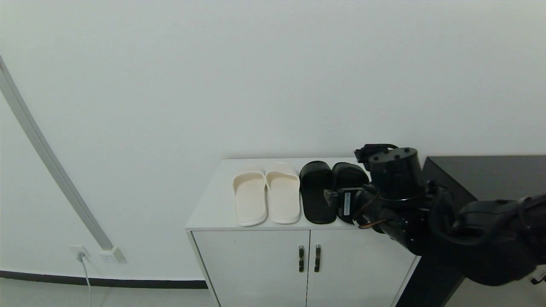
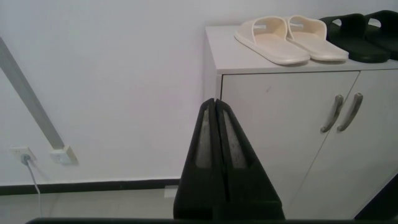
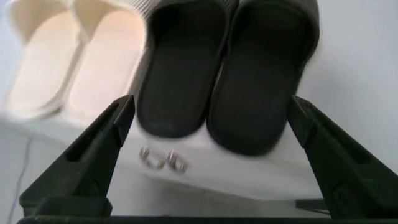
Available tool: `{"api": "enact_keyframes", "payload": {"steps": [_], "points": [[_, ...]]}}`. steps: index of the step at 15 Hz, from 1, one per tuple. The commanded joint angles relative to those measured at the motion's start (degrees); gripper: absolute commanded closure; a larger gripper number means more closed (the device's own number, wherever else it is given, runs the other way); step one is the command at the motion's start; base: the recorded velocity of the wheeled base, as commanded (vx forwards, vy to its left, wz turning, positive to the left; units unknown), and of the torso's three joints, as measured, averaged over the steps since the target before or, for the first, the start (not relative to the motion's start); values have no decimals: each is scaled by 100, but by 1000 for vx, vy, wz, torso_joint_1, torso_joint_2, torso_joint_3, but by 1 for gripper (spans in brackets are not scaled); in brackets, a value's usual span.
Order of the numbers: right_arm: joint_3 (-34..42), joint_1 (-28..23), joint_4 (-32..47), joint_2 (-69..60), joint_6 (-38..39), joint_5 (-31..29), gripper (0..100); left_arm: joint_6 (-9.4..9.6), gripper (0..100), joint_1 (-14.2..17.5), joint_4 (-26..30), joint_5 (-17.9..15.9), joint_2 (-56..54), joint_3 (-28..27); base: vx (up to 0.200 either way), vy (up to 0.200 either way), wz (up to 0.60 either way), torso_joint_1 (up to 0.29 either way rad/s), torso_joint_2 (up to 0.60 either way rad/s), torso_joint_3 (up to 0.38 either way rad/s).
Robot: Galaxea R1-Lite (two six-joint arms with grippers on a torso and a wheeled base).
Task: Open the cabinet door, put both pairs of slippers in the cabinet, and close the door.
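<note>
Slippers point(image 1: 282, 194): cream pair point(image 1: 266, 194), black pair point(image 1: 318, 192)

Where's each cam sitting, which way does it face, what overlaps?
Head: high, facing forward-down at cabinet; right arm at its right.
Left wrist: just above cabinet-top height, off cabinet's left, facing doors; shut left gripper shows.
Right wrist: over black slippers, facing down; open right gripper frames them.
Shared: all see white slippers and black slippers.

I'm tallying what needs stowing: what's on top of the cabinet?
A white pair of slippers and a black pair, side by side on the cabinet. From the head view the right arm covers part of the outer black slipper. Shut doors hide the inside.
</note>
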Motion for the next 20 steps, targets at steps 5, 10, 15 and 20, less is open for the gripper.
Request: {"api": "enact_keyframes", "payload": {"steps": [5,10,15,20], "points": [[-1709,-316,-60,1857,-62,-796,0,4,100,1,8,2,4,0,0,0,0,0,0,0],[-2580,-650,-60,2429,-317,-796,0,-5,100,1,-1,2,4,0,0,0,0,0,0,0],[-3142,-782,-60,2877,-555,-787,0,-14,100,1,8,2,4,0,0,0,0,0,0,0],[-3766,-905,-60,3387,-563,-787,0,-23,100,1,8,2,4,0,0,0,0,0,0,0]]}}
